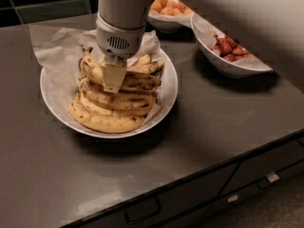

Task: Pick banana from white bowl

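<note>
The white bowl (169, 87) is wide and shallow and lined with crumpled white paper (56, 49). It stands on the dark counter at the left. A pile of several spotted yellow bananas (111, 113) lies in it. My gripper (113, 79) rises, shut, at the top of the pile, at the upper banana (140, 82). The arm's grey wrist housing hides the bananas behind it.
A smaller white bowl of red berries (236, 64) stands at the right. Another white bowl of small orange fruits (167, 9) stands at the back. The counter's front edge runs diagonally below, with drawers and handles (142, 211) under it.
</note>
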`<state>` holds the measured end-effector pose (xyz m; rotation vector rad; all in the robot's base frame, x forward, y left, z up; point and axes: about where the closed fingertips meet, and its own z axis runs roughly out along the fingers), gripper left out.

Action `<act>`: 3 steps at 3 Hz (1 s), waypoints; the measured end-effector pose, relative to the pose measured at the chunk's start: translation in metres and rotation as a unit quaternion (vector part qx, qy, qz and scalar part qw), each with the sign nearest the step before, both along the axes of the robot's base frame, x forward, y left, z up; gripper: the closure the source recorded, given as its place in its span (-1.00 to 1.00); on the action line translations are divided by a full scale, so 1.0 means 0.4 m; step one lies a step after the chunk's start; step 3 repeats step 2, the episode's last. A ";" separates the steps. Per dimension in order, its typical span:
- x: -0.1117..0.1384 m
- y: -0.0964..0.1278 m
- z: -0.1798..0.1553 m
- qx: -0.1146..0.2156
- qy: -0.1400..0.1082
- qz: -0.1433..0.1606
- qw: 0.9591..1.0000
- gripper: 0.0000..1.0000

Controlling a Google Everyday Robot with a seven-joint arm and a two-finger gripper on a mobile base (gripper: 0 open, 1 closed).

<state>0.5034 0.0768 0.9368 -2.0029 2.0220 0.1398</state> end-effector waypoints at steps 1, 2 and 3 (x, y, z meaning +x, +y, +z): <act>-0.034 -0.022 0.059 0.030 -0.046 0.008 0.998 1.00; -0.059 -0.044 0.116 0.070 -0.093 0.020 0.993 1.00; -0.059 -0.044 0.116 0.070 -0.093 0.020 0.993 1.00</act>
